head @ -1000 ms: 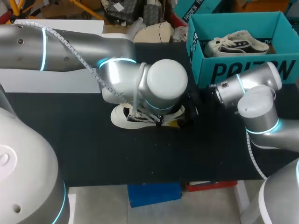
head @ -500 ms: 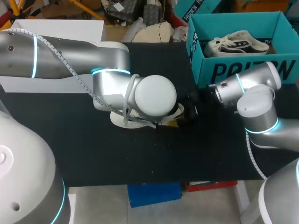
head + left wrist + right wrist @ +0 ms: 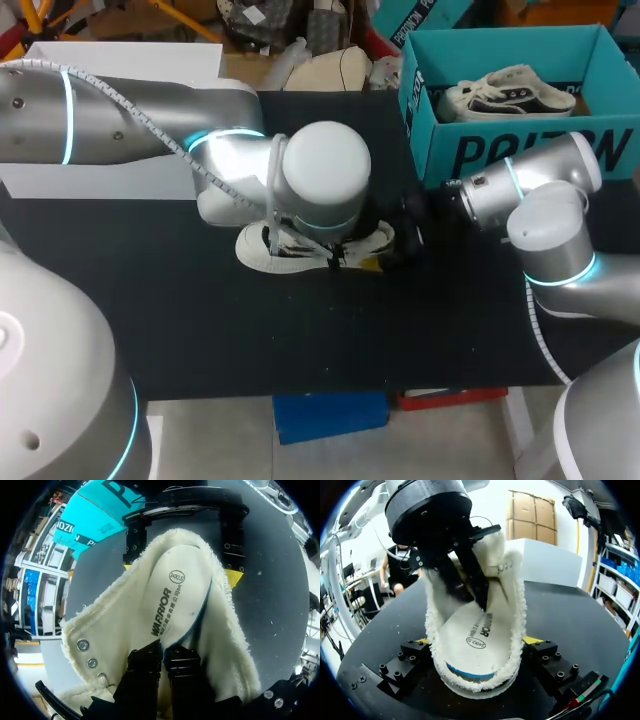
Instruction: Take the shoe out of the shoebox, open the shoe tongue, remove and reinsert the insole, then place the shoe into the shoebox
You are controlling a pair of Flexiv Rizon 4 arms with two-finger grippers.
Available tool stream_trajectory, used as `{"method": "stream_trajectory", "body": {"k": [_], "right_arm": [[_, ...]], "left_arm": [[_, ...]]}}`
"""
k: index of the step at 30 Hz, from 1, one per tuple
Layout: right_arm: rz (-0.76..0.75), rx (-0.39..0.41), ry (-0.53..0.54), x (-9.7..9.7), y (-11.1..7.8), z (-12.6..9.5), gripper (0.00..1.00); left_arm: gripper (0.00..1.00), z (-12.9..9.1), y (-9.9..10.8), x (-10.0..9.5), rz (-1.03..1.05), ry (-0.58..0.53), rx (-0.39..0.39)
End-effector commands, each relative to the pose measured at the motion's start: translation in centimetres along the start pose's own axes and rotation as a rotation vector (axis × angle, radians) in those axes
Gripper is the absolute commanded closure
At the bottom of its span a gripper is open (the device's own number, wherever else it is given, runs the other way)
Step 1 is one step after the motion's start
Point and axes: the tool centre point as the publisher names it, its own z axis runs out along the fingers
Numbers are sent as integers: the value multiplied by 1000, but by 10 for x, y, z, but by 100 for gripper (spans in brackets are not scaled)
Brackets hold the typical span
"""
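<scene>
A cream fleece-lined shoe [image 3: 262,250] lies mid-table, its opening wide. My left arm comes over it from above. The left gripper [image 3: 162,662] is inside the shoe, shut on the forward part of the white insole [image 3: 175,592], whose blue underside shows along one lifted edge. My right gripper [image 3: 477,645] holds the shoe's heel end; its yellow-tipped fingers [image 3: 532,640] press the fleece collar from both sides. In the head view the right gripper [image 3: 400,240] sits just right of the shoe. The teal shoebox [image 3: 520,150] stands at the back right.
A second shoe [image 3: 510,92] lies inside the shoebox. A white flat box [image 3: 60,175] lies at the table's left, under my left arm. Bare black mat [image 3: 300,340] stretches in front of the shoe to the table's front edge.
The left gripper's fingers have closed inside the shoe, and its wrist has shifted slightly to the left. The right arm and the shoe have stayed put.
</scene>
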Motion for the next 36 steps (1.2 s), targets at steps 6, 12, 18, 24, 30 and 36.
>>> {"method": "stream_trajectory", "body": {"k": [6,12,18,24,30,36], "right_arm": [[0,1,2,5,-3,0,100],[0,1,2,5,-3,0,100],[0,1,2,5,-3,0,100],[0,1,2,5,-3,0,100],[0,1,2,5,-3,0,100],[0,1,2,5,-3,0,100]], "left_arm": [[100,-21,17,-16,74,360,108],[100,-52,20,-9,107,418,143],[100,-64,14,-1,143,434,154],[100,-55,1,12,164,412,139],[100,-46,-9,14,130,371,135],[100,-39,-12,10,143,357,139]]}}
